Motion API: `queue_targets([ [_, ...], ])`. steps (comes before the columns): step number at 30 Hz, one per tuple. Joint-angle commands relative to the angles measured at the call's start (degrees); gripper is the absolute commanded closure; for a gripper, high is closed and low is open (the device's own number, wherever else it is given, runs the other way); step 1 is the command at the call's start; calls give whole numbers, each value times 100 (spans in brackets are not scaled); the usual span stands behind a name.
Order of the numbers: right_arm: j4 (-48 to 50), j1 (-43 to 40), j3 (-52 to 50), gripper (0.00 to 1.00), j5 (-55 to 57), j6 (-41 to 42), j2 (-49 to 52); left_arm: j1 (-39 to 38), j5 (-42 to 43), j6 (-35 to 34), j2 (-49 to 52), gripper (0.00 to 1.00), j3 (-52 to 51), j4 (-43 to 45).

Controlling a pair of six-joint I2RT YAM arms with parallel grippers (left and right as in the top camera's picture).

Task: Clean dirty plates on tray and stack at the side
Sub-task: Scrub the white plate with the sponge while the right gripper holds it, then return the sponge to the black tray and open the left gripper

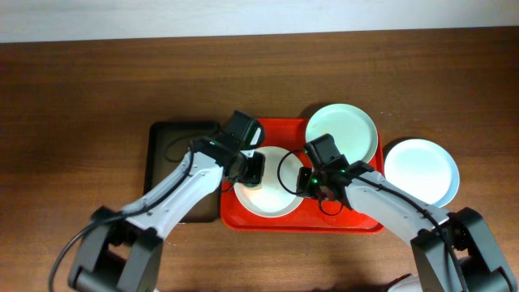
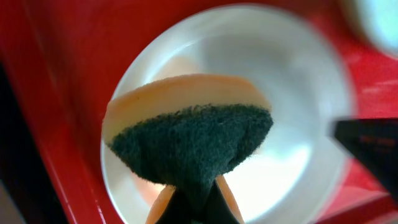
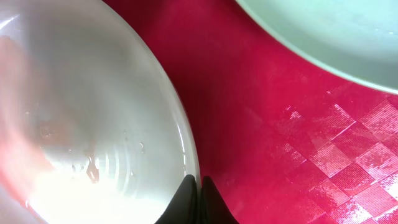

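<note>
A white plate (image 1: 272, 203) lies on the red tray (image 1: 357, 221). My left gripper (image 1: 253, 169) is shut on a sponge (image 2: 186, 127) with a yellow body and a dark green scouring face, held over the white plate (image 2: 298, 124). My right gripper (image 1: 306, 182) is shut on the white plate's right rim; in the right wrist view the fingertips (image 3: 200, 186) pinch the rim of the plate (image 3: 74, 112). A pale green plate (image 1: 340, 132) sits at the tray's far right corner and also shows in the right wrist view (image 3: 336, 37). A pale blue plate (image 1: 422, 170) lies on the table to the right of the tray.
A narrower black tray (image 1: 170, 154) lies just left of the red tray, partly under my left arm. The brown wooden table (image 1: 81, 122) extends around both trays. The tray's red textured floor (image 3: 280, 137) shows between the white and green plates.
</note>
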Motion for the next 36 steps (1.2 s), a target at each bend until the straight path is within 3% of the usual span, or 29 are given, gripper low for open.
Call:
queue_targets([
  [1, 15, 44, -79, 96, -144, 2, 37, -11, -404, -337, 603, 100, -352, 146],
  [4, 17, 44, -79, 96, -144, 2, 37, -11, -68, -330, 984, 100, -380, 149],
  [10, 15, 44, -79, 96, -144, 2, 37, -11, 1379, -328, 1150, 100, -382, 256],
  [20, 15, 44, -79, 96, -144, 2, 37, -350, 1849, -330, 1150, 98, -382, 925],
  [24, 13, 44, -79, 96, -146, -37, 37, -197, 1834, -111, 1088, 100, -291, 874],
  [28, 9, 44, -79, 96, -144, -46, 37, 459, 1703, 61, 291, 100, -24, 435],
  [33, 11, 44, -79, 96, -144, -46, 37, 1488, 256, 66, -1075, 100, -2, -551],
  [36, 13, 44, -79, 96, -142, -44, 37, 1996, -160, 173, -1187, 100, -7, -1086],
])
